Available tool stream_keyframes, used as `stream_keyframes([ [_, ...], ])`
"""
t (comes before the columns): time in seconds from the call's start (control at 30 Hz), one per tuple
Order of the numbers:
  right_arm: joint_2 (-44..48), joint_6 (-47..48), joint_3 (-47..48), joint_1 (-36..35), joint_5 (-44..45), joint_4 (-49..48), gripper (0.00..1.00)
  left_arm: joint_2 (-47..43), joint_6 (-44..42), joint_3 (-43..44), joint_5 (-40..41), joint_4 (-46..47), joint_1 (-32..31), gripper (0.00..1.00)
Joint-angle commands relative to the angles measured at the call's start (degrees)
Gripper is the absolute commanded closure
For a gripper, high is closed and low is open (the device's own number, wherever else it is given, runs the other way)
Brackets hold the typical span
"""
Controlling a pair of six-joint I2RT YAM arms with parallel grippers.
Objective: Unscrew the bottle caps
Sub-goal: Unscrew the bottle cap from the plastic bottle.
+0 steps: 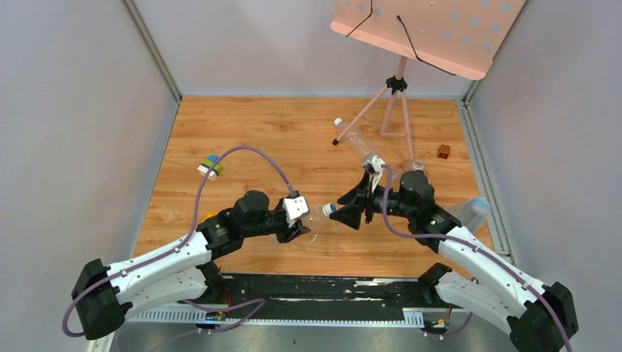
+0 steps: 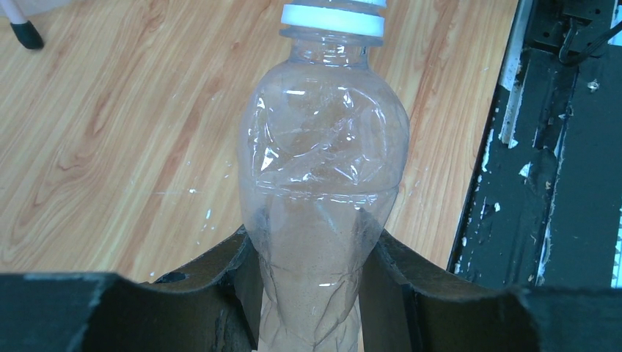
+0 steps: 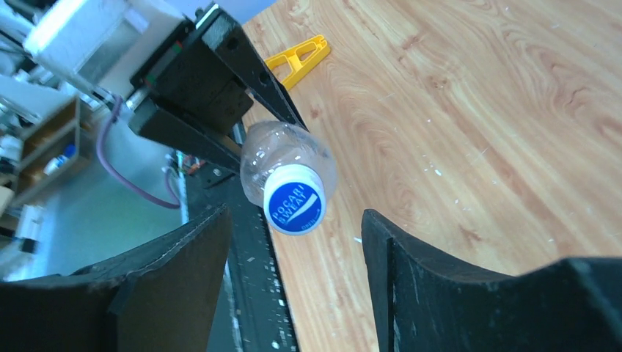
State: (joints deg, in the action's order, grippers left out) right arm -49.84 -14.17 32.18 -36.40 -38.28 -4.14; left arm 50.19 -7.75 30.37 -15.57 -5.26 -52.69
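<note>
My left gripper (image 1: 304, 222) is shut on the crumpled body of a clear plastic bottle (image 2: 323, 154), held level above the table with its neck pointing right. Its bottle cap (image 3: 295, 199) is white-rimmed with a blue printed top and sits on the neck (image 2: 334, 18). My right gripper (image 3: 293, 282) faces the cap end-on with its jaws open. The cap is just beyond the fingertips and touches neither finger. A second clear bottle (image 1: 357, 141) with a white cap (image 1: 338, 122) lies on the table farther back.
A pink music stand (image 1: 429, 29) on a tripod (image 1: 396, 84) stands at the back. A brown cube (image 1: 444, 151) sits at back right and another clear bottle (image 1: 473, 213) by the right edge. A small coloured block (image 1: 210, 167) lies at left, and a yellow piece (image 3: 304, 55) near the left arm.
</note>
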Motion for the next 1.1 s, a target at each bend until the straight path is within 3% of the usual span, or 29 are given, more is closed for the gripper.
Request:
stream_keyframes([
  [0.0, -1.82, -12.84, 4.49, -0.16, 2.72, 1.64, 0.34, -0.87, 0.69, 0.78, 1.1, 2.67, 0.26, 0.94],
  [0.13, -5.47, -16.71, 6.86, -0.16, 1.79, 2.54, 0.4, -0.4, 1.06, 0.97, 1.48, 2.81, 0.22, 0.94],
  [0.37, -6.74, -14.99, 6.49, -0.17, 0.65, 1.35, 0.75, -0.67, 1.63, 0.96, 2.02, 2.62, 0.22, 0.94],
  [0.5, -3.87, -8.3, 2.84, -0.17, -2.64, -4.72, 0.86, -0.99, 1.81, 0.71, 2.04, 2.51, 0.22, 0.94],
  [0.6, -0.3, 3.88, -3.61, -0.31, -12.02, -15.78, 0.81, -1.34, 1.96, 0.45, 1.7, 2.76, 0.25, 0.94],
  [0.7, 2.71, 14.45, -9.06, -0.51, -14.29, -24.18, 0.75, -1.67, 2.24, 0.33, 0.03, 3.49, 0.22, 0.94],
  [0.83, 3.54, 33.67, -7.01, -0.51, -21.16, -14.07, 0.75, -2.1, 2.31, -0.2, -2.21, 3.77, 0.22, 0.93],
  [0.93, 1.69, 35.08, -4.03, -0.56, -20.55, -9.75, 0.7, -2.0, 2.1, -0.32, -2.48, 3.58, 0.22, 0.93],
  [0.97, 1.01, 34.15, -3.43, -0.52, -20.48, -9.11, 0.64, -1.96, 2.07, -0.25, -2.52, 3.52, 0.26, 0.93],
  [1.0, 0.45, 32.46, -3.02, -0.51, -20.25, -8.81, 0.5, -1.95, 2.18, -0.28, -2.53, 3.51, 0.28, 0.93],
  [1.07, -0.49, 28.67, -2.1, -0.51, -20.17, -7.79, 0.41, -1.95, 2.15, -0.31, -2.33, 3.5, 0.25, 0.93],
])
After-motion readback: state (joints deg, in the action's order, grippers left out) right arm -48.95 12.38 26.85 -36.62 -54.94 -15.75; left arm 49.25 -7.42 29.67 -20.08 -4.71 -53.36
